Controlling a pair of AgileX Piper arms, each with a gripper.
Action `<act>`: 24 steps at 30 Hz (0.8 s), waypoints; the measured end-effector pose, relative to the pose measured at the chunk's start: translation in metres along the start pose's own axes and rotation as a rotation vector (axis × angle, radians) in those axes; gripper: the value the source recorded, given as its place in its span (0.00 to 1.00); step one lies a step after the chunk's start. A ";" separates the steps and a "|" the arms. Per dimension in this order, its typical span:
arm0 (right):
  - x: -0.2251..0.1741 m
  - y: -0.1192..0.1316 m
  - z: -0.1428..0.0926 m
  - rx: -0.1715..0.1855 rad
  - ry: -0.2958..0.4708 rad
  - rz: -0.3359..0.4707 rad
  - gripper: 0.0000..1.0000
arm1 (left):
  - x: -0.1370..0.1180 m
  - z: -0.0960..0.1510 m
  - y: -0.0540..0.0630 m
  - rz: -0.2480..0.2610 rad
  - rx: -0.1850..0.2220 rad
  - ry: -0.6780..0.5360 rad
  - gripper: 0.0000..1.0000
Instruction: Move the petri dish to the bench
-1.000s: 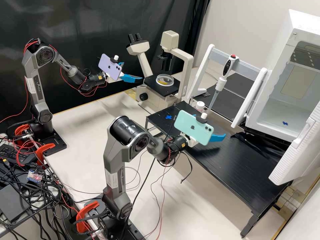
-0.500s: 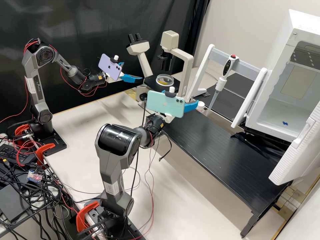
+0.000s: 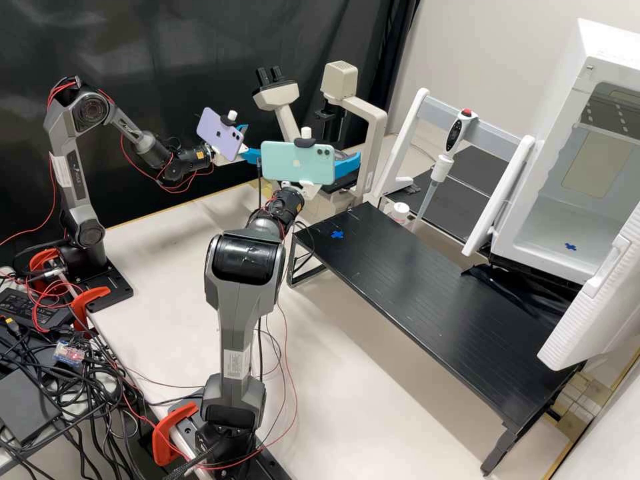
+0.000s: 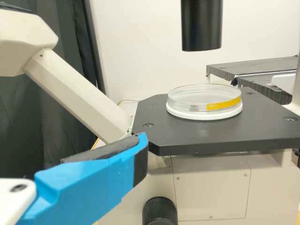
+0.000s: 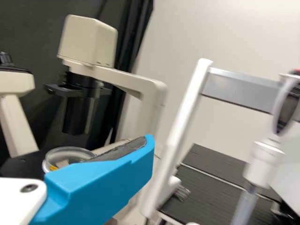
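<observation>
I have the petri dish (image 4: 204, 102) sitting level on the microscope stage (image 4: 187, 131), which I can see best from the left wrist view, so nothing has gone to the table (image 3: 427, 293) yet. My right tool (image 3: 348, 163) is open and empty beside the dish; my left tool (image 3: 251, 154) is open too, close by. The first danger I see is crowding: if I swing the right arm wide, it could clip the left one. Coming in too high could knock the black cylinder (image 4: 201, 26) over the dish; too low, and a finger might jam on the stage edge or shove the dish off. The clear wall looks slick, so an off-centre grip could tilt it or part lid from base. I'd go in level, squeeze gently, then lift only slightly before drawing out.
</observation>
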 end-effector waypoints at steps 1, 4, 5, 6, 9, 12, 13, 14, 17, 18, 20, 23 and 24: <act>0.005 -0.002 -0.002 0.007 0.001 -0.008 1.00 | 0.000 0.000 0.000 0.000 0.000 0.000 1.00; 0.022 -0.015 -0.007 0.021 -0.004 -0.051 1.00 | 0.000 0.000 0.000 0.000 0.000 0.000 1.00; 0.028 -0.018 -0.009 0.026 -0.004 -0.062 1.00 | 0.000 0.000 0.000 0.000 0.000 0.000 1.00; 0.033 -0.022 -0.008 0.029 -0.011 -0.075 1.00 | 0.000 0.000 0.000 0.000 0.000 0.000 1.00; 0.052 -0.033 -0.008 0.059 -0.037 -0.101 1.00 | 0.000 0.000 0.000 0.000 0.000 0.000 1.00; 0.071 -0.041 -0.010 0.076 -0.057 -0.116 1.00 | 0.000 0.000 0.000 0.000 0.000 0.000 1.00; 0.078 -0.046 -0.010 0.082 -0.068 -0.128 1.00 | 0.000 0.000 0.000 0.000 0.000 0.000 1.00; 0.082 -0.048 -0.009 0.085 -0.074 -0.132 1.00 | 0.000 0.000 0.000 0.000 0.000 0.000 1.00; 0.103 -0.055 -0.008 0.098 -0.097 -0.143 1.00 | 0.000 0.000 0.000 0.000 0.000 0.000 1.00; 0.108 -0.055 -0.009 0.102 -0.102 -0.139 1.00 | 0.000 0.000 0.000 0.000 0.000 0.000 1.00; 0.120 -0.058 -0.006 0.108 -0.124 -0.142 1.00 | 0.000 0.000 0.000 0.000 0.000 0.000 1.00; 0.136 -0.066 -0.002 0.120 -0.169 -0.147 1.00 | 0.000 0.000 0.000 0.000 0.000 0.000 1.00; 0.139 -0.067 -0.001 0.113 -0.172 -0.150 1.00 | 0.000 0.000 0.000 0.000 0.000 0.000 1.00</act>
